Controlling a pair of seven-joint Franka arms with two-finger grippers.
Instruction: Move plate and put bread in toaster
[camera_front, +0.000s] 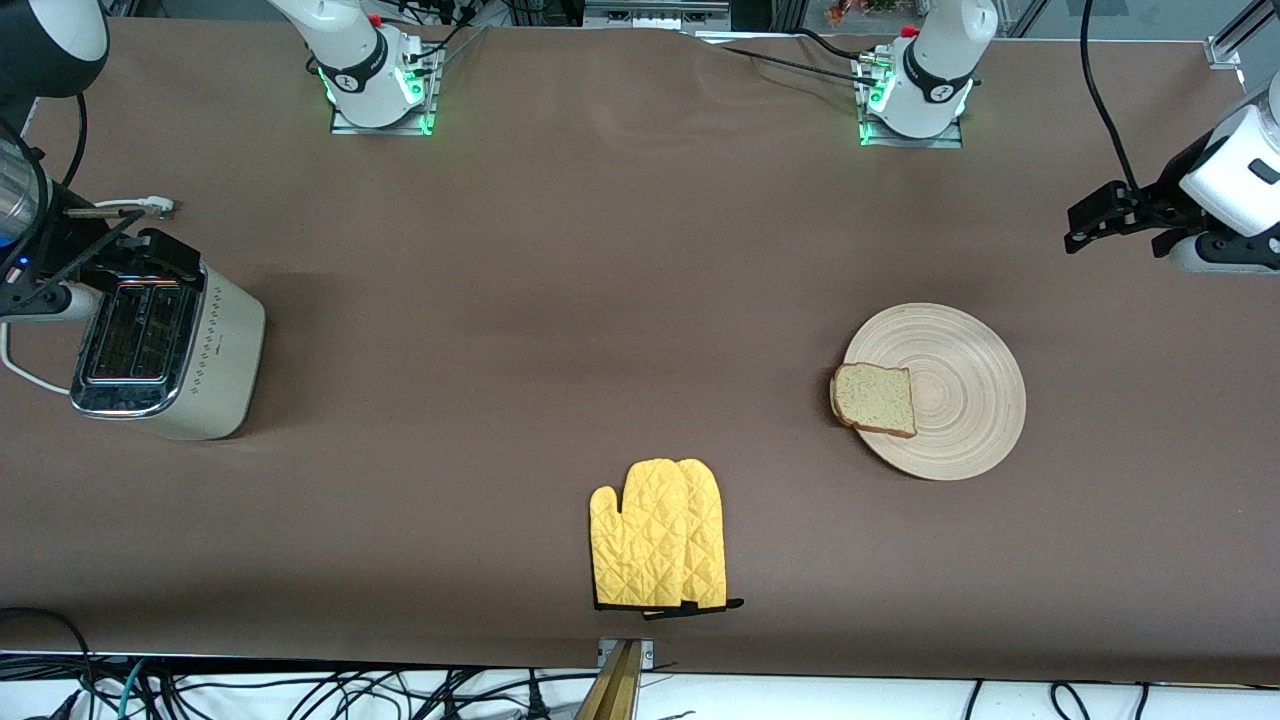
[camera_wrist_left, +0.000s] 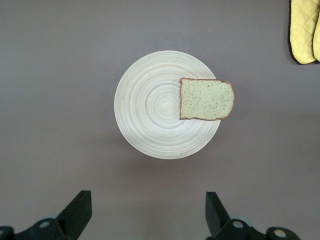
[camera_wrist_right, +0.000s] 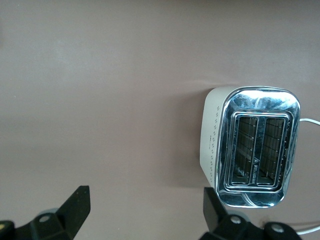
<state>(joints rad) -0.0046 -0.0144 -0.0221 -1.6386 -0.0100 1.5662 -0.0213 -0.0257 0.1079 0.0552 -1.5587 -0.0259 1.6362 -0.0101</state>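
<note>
Nothing of the task looks done, judging from how things lie. The bread (camera_front: 874, 399) rests flat on the plate (camera_front: 950, 380), overhanging the rim on the side toward the right arm's end of the counter (camera_front: 600, 260). The plate sits toward the left arm's end. The toaster (camera_front: 170, 350) stands well apart from it at the right arm's end, upright, both chrome-rimmed slots showing empty in the right wrist view, its white cord (camera_front: 20, 370) trailing off the edge. A yellow oven mitt (camera_front: 660, 550) lies between the two, nearer to the front camera than either, and touches neither.

The left tool (camera_front: 1090, 222) hangs in the air at the left arm's end, off to one side of the plate; its fingers (camera_wrist_left: 77, 210) are spread wide with nothing between them, and its wrist view looks straight down on plate and bread. The right tool (camera_front: 60, 250) is up over the toaster's end of the counter; it is partly cut off at the edge of the front view, so its exact height I cannot judge, but its own wrist view shows the fingers (camera_wrist_right: 75, 205) parted and bare, with the toaster below them.

Left to do, then, is everything: shifting the plate, lifting the slice, and dropping it edge-first into a slot. The overhanging crust probably offers the easiest purchase.
</note>
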